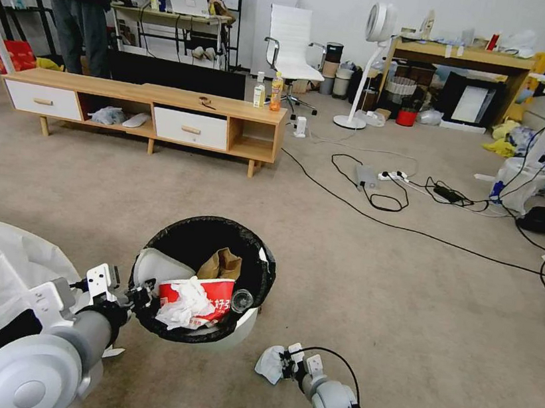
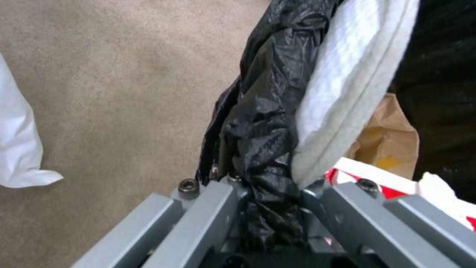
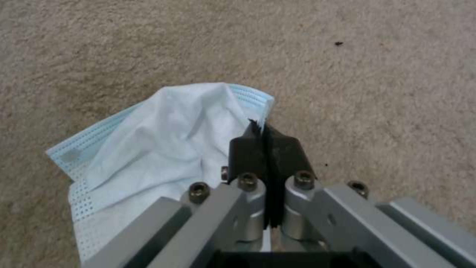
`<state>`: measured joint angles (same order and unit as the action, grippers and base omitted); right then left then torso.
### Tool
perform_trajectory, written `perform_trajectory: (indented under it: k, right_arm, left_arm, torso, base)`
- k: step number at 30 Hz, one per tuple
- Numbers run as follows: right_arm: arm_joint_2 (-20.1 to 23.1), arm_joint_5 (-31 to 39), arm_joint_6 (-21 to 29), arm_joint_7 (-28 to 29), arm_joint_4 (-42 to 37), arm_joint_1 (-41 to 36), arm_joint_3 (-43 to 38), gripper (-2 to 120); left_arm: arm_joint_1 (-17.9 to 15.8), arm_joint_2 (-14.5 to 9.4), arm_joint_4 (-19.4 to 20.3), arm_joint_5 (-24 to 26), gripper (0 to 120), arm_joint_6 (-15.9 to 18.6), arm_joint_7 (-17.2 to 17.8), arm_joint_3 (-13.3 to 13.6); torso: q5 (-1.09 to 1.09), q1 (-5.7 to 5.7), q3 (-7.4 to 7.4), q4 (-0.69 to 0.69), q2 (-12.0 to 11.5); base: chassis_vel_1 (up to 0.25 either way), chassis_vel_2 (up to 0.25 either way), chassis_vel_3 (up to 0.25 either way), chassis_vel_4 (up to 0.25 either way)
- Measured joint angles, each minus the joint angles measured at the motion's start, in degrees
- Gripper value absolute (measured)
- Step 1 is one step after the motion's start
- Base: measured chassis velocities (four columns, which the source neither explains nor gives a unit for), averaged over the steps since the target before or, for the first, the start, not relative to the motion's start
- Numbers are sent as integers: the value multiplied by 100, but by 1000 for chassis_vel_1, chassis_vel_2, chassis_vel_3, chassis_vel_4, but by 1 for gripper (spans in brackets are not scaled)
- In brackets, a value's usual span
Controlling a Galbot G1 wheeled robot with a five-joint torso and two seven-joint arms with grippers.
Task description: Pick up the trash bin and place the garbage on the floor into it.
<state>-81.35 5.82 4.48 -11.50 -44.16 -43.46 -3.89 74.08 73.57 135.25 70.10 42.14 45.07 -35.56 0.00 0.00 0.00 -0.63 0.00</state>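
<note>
One trash bin hangs off the carpet in front of the robot, its black liner folded over the rim. The left gripper holds it at the rim's 9 o'clock side; in the left wrist view the jaws are pressed together on the bunched black liner and rim.

Inside the bin I count one red-and-white noodle cup, one crumpled white tissue lying across it, one brown paper scrap toward 12 o'clock, one small clear bottle at 3 o'clock, and a white padded piece against the 9 o'clock wall.

The right gripper sits low, at about 5 o'clock from the bin, its jaws closed tight on one crumpled pale-blue face mask, with carpet behind it.

The carpet is beige-grey short pile, crossed by several black cables toward 2 o'clock. Farther off at 11 o'clock stands one low wooden cabinet with two white drawers and two upright bottles on its top. One white office chair and one white standing fan stand at 12 to 1 o'clock.
</note>
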Motion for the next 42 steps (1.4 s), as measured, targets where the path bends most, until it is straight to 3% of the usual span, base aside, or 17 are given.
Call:
perform_trajectory:
  k: [19, 29, 33, 42]
  right_arm:
    - [65, 139, 23, 28, -200, 15, -75, 0]
    - [641, 375, -169, 122, -1600, -276, -552, 0]
    - [1063, 804, -166, 161, -2582, -396, -832, 0]
    - [1567, 1374, -142, 227, -3882, -359, -1221, 0]
  left_arm:
    - [-1, -9, -11, -18, 4, 0, -25, 12]
    - [-10, -70, -18, 25, 4, 0, -14, -51]
    - [-23, -94, -30, 38, 4, 0, -9, -96]
    - [-56, -150, -39, 103, 4, 0, -3, -250]
  torso:
    - [0, 0, 0, 1, 0]
    - [-1, 0, 0, 0, 0]
    - [0, 0, 0, -1, 0]
    - [0, 0, 0, -1, 0]
  base:
    - [0, 0, 0, 0]
    - [0, 0, 0, 0]
    - [0, 0, 0, 0]
    - [0, 0, 0, 0]
